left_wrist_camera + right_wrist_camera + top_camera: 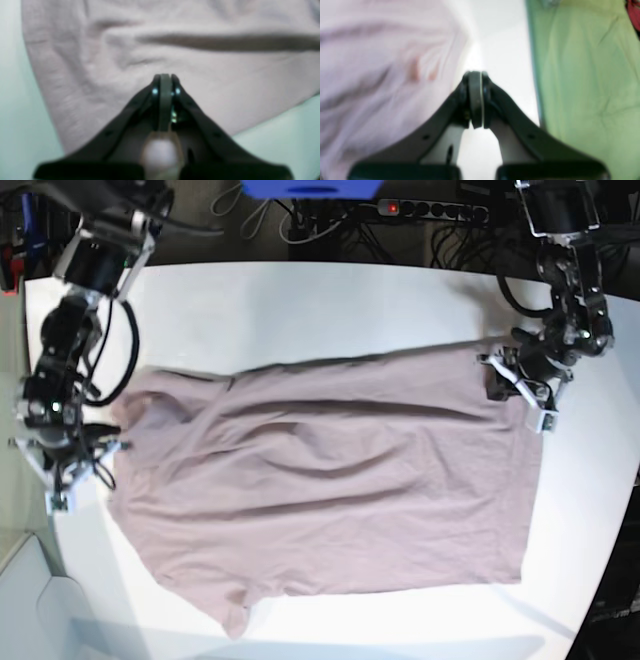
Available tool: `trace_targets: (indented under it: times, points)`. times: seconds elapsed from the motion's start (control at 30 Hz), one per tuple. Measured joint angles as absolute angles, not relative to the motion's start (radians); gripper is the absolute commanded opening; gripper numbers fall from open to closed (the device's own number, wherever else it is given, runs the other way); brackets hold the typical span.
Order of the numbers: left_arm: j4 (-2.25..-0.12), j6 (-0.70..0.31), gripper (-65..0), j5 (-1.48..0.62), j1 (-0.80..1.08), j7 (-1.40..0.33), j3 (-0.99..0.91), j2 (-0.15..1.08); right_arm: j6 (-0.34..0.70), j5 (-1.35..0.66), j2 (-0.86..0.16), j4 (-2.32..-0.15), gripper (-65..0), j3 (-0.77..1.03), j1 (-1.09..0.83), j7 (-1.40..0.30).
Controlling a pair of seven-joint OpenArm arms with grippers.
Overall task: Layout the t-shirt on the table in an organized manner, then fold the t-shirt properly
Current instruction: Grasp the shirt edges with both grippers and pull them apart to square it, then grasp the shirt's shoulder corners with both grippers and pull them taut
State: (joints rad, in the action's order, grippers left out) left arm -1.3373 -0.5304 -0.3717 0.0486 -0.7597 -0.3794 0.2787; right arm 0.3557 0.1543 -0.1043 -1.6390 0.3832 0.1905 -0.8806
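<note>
Both arms' empty jaws pinched closed, the mauve shirt (330, 480) seems mid-layout, needing its creases smoothed next.

A green cloth (585, 82) fills the right side of the right wrist view, with wrinkles and creases running through it. In that view's upper right corner, a dark red thing (635, 15), too blurred to name, shows at the frame's edge. In the base view, a blue thing (312, 188), cut off by the frame, shows at the top centre.
</note>
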Motion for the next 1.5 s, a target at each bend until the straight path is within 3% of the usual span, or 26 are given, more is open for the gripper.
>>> trace_targets:
  times: [0.13,0.33,0.5,0.77,1.0,1.33,1.5]
  points:
    - [-1.227,-0.537,-64.9,-0.292,-0.055,-0.739,-0.371,0.277,0.5,0.149,-0.074,-1.804,-65.0,0.384,0.083,-0.966]
    - [-1.079,-0.536,-64.9,-0.233,-0.178,-0.633,-0.371,0.272,0.7,0.153,-0.051,-1.828,-65.0,0.384,-0.073,-1.005]
    - [-0.922,-0.527,-64.9,-0.186,-0.333,-0.599,-0.308,0.282,0.699,0.159,-0.027,-1.828,-64.4,0.387,-0.109,-0.951]
    - [-0.896,-0.527,-64.9,-0.183,-0.358,-0.598,-0.249,0.274,0.699,0.158,0.003,-1.794,-41.5,0.313,-0.117,-0.944]
    - [-0.896,-0.527,-64.9,-0.187,-0.358,-0.597,-0.248,0.271,0.698,0.162,0.016,-1.794,-32.7,0.254,-0.111,-0.916]
    - [-0.899,-0.527,-64.9,-0.186,-0.358,-0.598,-0.252,0.282,0.698,0.15,0.03,-1.62,-32.2,0.252,-0.105,-0.735]
    - [-1.166,-0.534,-64.9,-0.263,-0.326,-0.71,-0.287,0.28,0.698,0.15,0.03,-1.611,-32.2,0.25,-0.101,-0.725]
